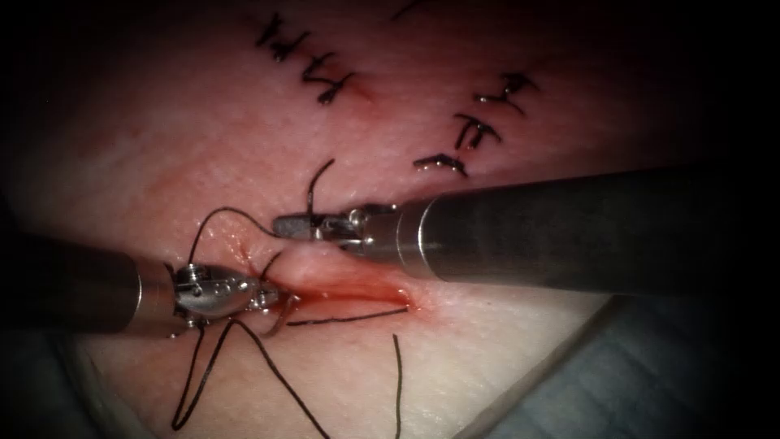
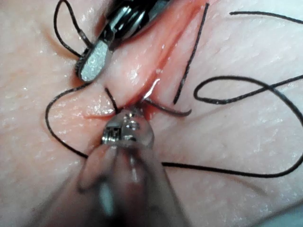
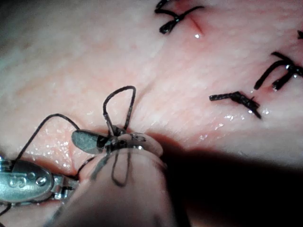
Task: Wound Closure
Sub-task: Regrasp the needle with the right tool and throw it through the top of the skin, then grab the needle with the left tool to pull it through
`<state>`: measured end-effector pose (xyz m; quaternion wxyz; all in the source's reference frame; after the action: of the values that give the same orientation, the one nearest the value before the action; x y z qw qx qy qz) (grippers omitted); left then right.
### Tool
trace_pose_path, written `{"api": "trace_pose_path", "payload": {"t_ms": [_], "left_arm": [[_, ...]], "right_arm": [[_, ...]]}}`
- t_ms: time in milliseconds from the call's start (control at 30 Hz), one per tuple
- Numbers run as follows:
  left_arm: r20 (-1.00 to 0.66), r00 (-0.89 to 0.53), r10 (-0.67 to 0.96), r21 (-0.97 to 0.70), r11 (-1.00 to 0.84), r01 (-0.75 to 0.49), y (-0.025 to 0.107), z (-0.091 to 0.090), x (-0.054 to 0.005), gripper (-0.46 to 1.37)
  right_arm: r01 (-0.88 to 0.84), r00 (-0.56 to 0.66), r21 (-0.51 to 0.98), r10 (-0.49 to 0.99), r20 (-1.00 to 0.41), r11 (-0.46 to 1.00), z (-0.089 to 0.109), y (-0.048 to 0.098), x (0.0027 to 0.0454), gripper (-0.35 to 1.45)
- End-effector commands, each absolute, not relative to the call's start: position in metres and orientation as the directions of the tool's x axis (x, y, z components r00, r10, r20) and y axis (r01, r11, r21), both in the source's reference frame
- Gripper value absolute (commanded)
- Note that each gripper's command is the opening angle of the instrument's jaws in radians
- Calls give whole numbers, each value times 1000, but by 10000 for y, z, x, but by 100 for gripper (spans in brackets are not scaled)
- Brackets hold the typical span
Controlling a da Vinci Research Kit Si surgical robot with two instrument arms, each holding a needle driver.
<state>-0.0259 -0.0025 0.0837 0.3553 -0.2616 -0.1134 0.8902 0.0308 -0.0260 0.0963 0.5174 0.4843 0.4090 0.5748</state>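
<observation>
Left steel needle driver (image 1: 264,294) pinched the thin curved steel needle (image 1: 281,317) at the cut's left end, its arc lying over the near lip, apparently outside the pale pork tissue (image 1: 504,358). Right steel needle driver (image 1: 296,225) was clamped on the black suture thread (image 1: 318,180) at the far lip. Risk: slack thread loops near the left tool could snag its jaws or the needle.

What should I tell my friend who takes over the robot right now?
Left tool: jaws shut on the needle near one end, at the left end of the cut; whether the needle is in the tissue is unclear.
Right tool: jaws shut on the thread, just above the cut.
Done: loose thread lies looped below the cut.
Left: the cut gapes open, with no stitch across it.
</observation>
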Motion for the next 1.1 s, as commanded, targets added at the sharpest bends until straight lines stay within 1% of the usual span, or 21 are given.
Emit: {"api": "trace_pose_path", "payload": {"t_ms": [33, 67, 100, 200, 267, 300, 400, 567, 767, 800, 833, 933, 1000, 1100], "left_arm": [[-392, -609, 690, -392, -724, -568, -25, 835, -259, -35], [-394, -607, 691, -393, -723, -568, -25, 833, -259, -35], [-400, -606, 687, -392, -726, -564, -24, 832, -259, -35], [-415, -603, 681, -391, -732, -557, -24, 827, -259, -35], [-426, -605, 673, -389, -739, -549, -23, 825, -258, -35], [-426, -605, 673, -389, -740, -549, -23, 825, -258, -35], [-434, -613, 660, -384, -751, -537, -21, 824, -257, -35], [-458, -612, 645, -379, -764, -522, -18, 819, -257, -35], [-524, -622, 582, -343, -812, -471, -9, 809, -258, -35], [-549, -625, 555, -327, -831, -450, -7, 808, -259, -35], [-555, -628, 545, -323, -837, -441, -7, 807, -259, -35], [-614, -622, 485, -307, -874, -378, -5, 806, -261, -35], [-647, -613, 454, -287, -890, -355, -5, 806, -263, -33], [-671, -606, 428, -265, -901, -343, -4, 804, -267, -28]], "right_arm": [[-212, 4, 975, 998, 61, -59, 965, -257, 305, 90], [-217, 8, 976, 1000, 21, -19, 969, -246, 300, 102], [-217, 9, 976, 1000, -11, 13, 972, -238, 296, 105], [-222, 13, 971, 997, -82, 83, 981, -216, 281, 107], [-229, 34, 959, 986, -166, 169, 988, -200, 269, 109], [-230, 35, 957, 985, -170, 174, 989, -199, 267, 109], [-236, 59, 937, 966, -252, 258, 996, -182, 252, 113], [-236, 91, 908, 938, -333, 346, 1004, -170, 238, 112], [-222, 162, 797, 828, -538, 561, 1014, -146, 222, 115], [-214, 182, 759, 788, -588, 615, 1016, -138, 218, 119], [-212, 186, 749, 778, -600, 628, 1016, -137, 218, 120], [-188, 235, 644, 671, -703, 741, 1017, -123, 208, 118], [-175, 251, 624, 648, -720, 761, 1015, -117, 203, 115], [-171, 254, 623, 645, -720, 763, 1013, -115, 200, 117]]}}
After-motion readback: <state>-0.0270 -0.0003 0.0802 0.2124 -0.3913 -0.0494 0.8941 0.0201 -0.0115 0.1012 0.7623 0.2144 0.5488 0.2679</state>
